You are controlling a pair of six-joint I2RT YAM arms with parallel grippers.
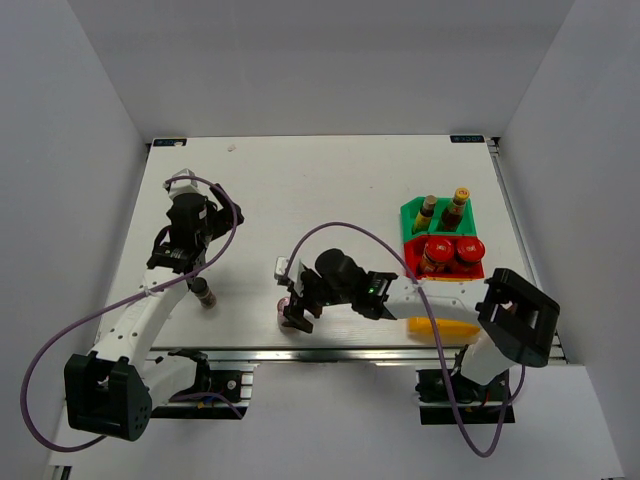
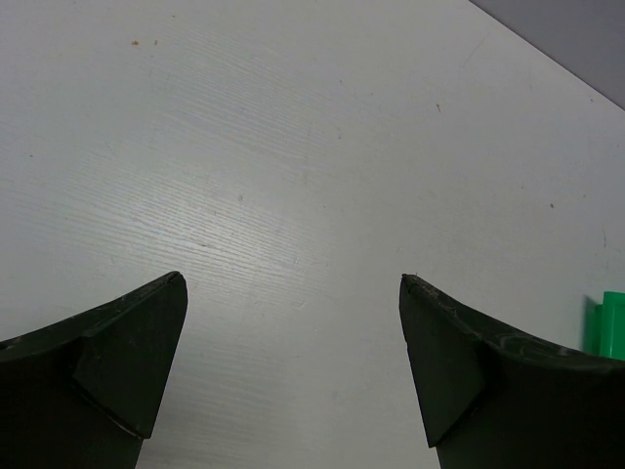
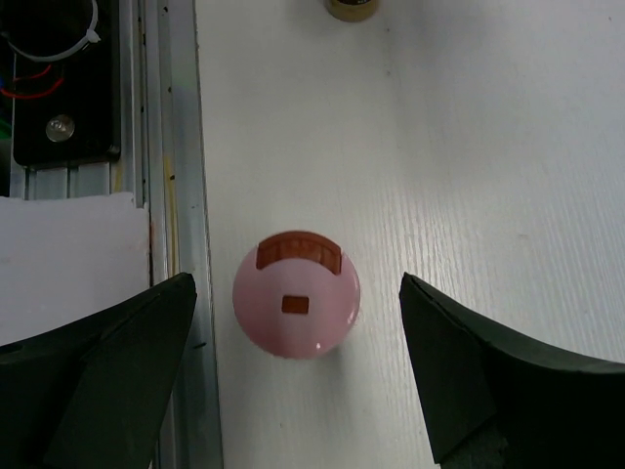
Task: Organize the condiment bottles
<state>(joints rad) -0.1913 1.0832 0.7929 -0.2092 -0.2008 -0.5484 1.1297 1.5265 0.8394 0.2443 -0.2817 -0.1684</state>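
As seen from above, the table carries three bins grouped at its right side, so that sorted items collect within reach of the right arm. That arm lies stretched leftward along the near edge. The left arm rises over the left part of the table.

The yellow bin sits nearest, partly under the right arm, and nothing shows in its visible part. The red bin behind it holds two red jars side by side. The green bin, farthest back, holds two upright bottles. Sorting appears to be by kind, one kind per bin. Four of six items are thus placed, so the task is judged past its midpoint.

The right gripper has its jaws spread wide and holds nothing. They sit to either side of the pink bottle, which stands upright close to the near table edge. The bottle is centred in the gap with clearance on both sides, an alignment suited to closing on it. The step in hand is probably the approach to grasp.

The left gripper is likewise wide and empty, over bare table surface. The thin bottle stands just beside it in the top view but does not appear in the left wrist view. It is judged not yet lined up.
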